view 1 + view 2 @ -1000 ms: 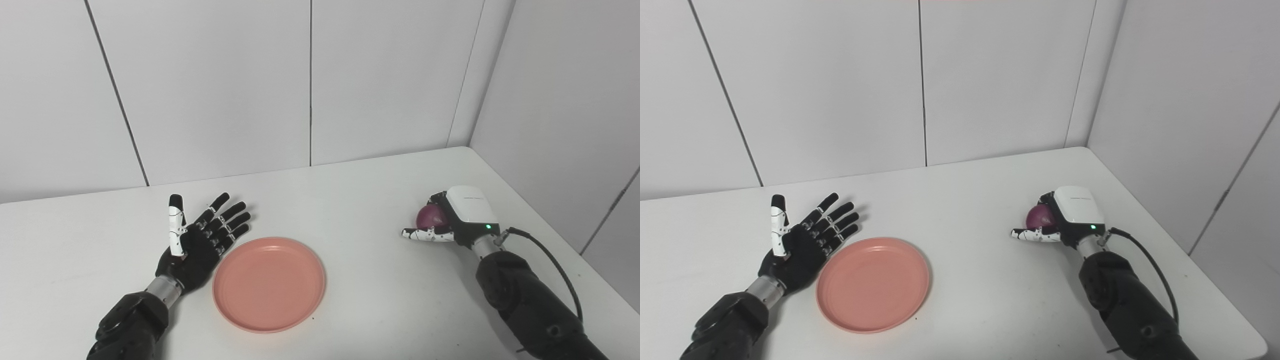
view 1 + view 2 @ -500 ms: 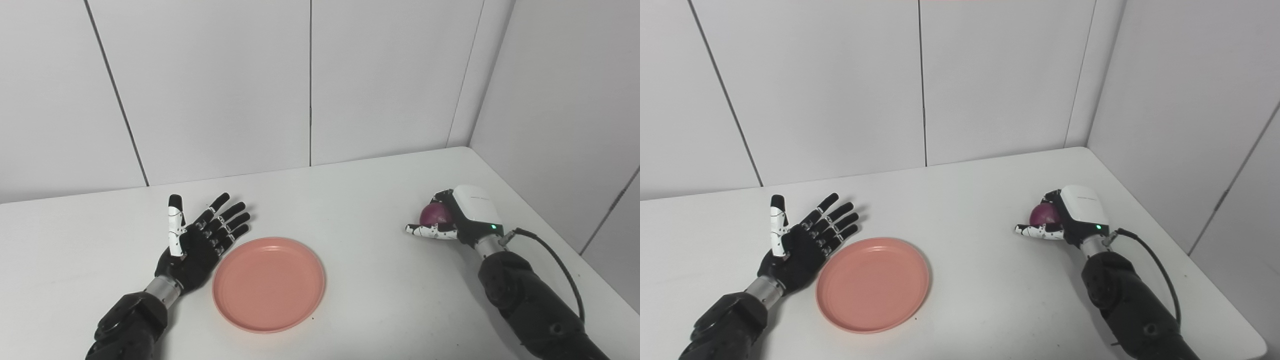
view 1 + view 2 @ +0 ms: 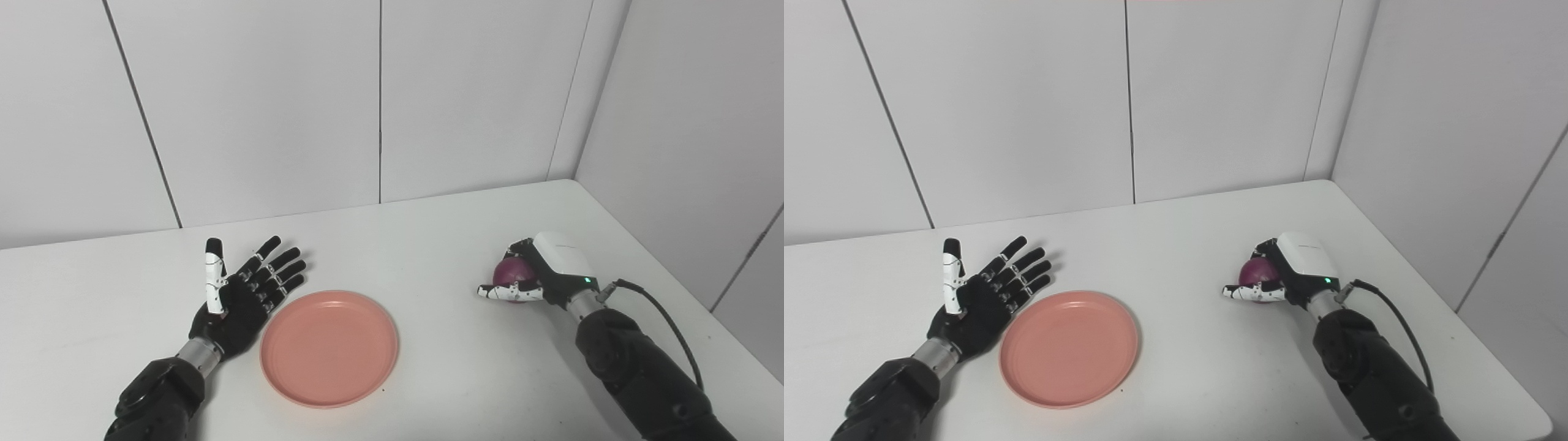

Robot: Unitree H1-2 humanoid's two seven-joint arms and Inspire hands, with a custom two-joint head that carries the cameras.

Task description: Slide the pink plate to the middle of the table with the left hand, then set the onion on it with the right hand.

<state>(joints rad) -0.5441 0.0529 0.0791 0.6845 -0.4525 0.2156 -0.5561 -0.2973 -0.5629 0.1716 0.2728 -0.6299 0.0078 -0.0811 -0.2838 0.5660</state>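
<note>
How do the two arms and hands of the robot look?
Both arms are black, each with a silver wrist ring. The left hand has black fingers and a white thumb. The right hand has a white back cover with a small green light, and a black cable runs from its wrist.

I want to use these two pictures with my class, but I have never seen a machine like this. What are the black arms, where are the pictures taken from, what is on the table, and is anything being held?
The black arms belong to a humanoid robot at a white table. Each arm ends in a mechanical hand with fingers and a thumb. Both pictures come from two cameras side by side on the robot's head, so they show one scene from slightly different spots.

The left hand lies open, palm up, holding nothing, just beside the pink plate, which has nothing on it. The right hand is closed around a purple onion, off to the plate's right. A cable runs from that wrist.
</note>
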